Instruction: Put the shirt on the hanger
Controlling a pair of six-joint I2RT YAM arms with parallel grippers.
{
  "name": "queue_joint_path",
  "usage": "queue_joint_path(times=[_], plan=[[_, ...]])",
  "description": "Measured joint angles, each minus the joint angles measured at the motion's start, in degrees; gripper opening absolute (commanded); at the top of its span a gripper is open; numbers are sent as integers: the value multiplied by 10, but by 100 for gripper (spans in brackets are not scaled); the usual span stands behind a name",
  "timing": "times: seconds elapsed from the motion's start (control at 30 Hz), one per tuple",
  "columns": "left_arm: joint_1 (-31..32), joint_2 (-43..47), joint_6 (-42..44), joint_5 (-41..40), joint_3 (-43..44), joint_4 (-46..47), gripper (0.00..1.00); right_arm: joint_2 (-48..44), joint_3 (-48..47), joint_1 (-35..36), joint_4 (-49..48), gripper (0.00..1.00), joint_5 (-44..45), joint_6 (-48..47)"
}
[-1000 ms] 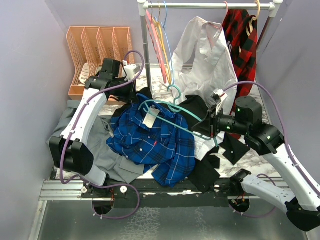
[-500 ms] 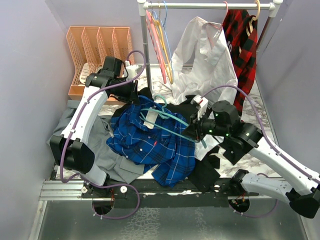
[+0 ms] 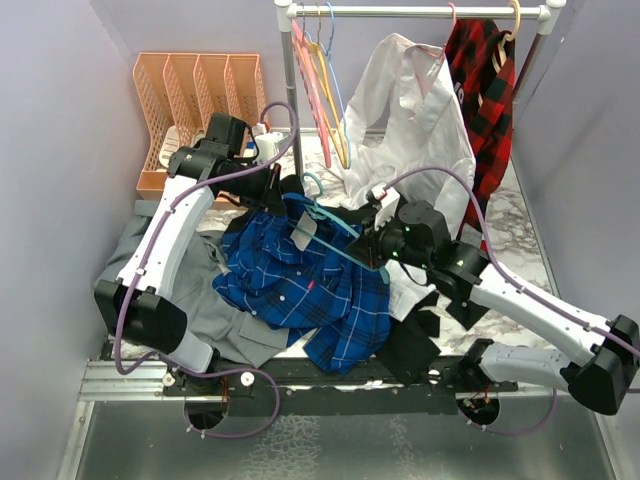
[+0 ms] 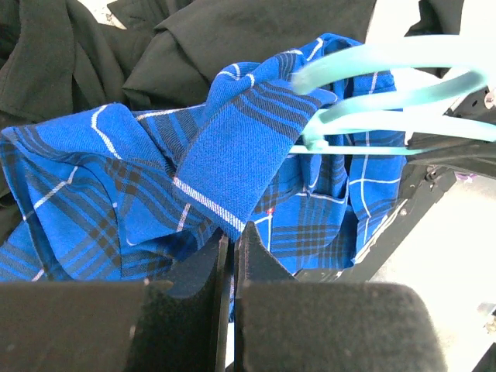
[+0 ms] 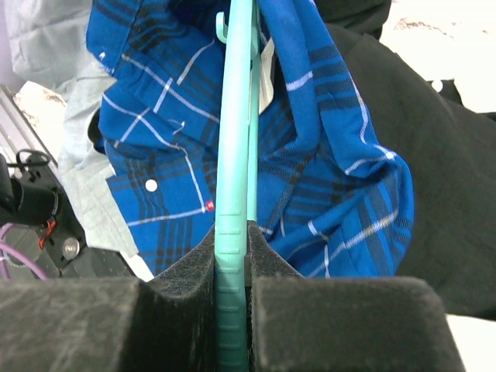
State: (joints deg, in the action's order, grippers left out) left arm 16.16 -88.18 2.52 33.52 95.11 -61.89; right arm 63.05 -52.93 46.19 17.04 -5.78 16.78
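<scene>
The royal-blue plaid shirt (image 3: pixel 300 285) lies crumpled on the table between the arms. My left gripper (image 3: pixel 285 195) is shut on a fold of its upper edge; the left wrist view shows the blue cloth (image 4: pixel 225 147) pinched between the jaws (image 4: pixel 232 236). My right gripper (image 3: pixel 375 248) is shut on one arm of the teal-green hanger (image 3: pixel 330 225), whose hook points toward the back. In the right wrist view the hanger (image 5: pixel 235 116) runs straight out from the jaws (image 5: pixel 232 240) over the shirt (image 5: pixel 170 155). The hanger's arms (image 4: pixel 403 54) are blurred just beyond the held fold.
A clothes rail (image 3: pixel 420 12) at the back holds pink hangers (image 3: pixel 310 80), a pale shirt (image 3: pixel 410 110) and a red-and-black plaid shirt (image 3: pixel 485 80). An orange file rack (image 3: pixel 195 85) stands back left. A grey garment (image 3: pixel 215 310) and black garments (image 3: pixel 410 350) lie around the shirt.
My right arm has carried the hanger left and toward the back, further across the shirt's upper part near my left gripper. The left gripper has barely moved.
</scene>
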Motion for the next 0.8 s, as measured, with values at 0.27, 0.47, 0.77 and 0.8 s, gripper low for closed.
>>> queue_joint_path(times=[0.27, 0.47, 0.77, 0.8], plan=[[6, 25, 13, 15, 0, -9, 0, 54, 27, 2, -112, 1, -37, 20], [24, 26, 22, 28, 0, -19, 0, 93, 39, 2, -184, 1, -48, 35], [65, 29, 46, -13, -35, -14, 0, 151, 35, 4, -258, 1, -48, 53], [68, 29, 49, -30, -42, -11, 3, 156, 35, 4, -262, 1, -48, 56]])
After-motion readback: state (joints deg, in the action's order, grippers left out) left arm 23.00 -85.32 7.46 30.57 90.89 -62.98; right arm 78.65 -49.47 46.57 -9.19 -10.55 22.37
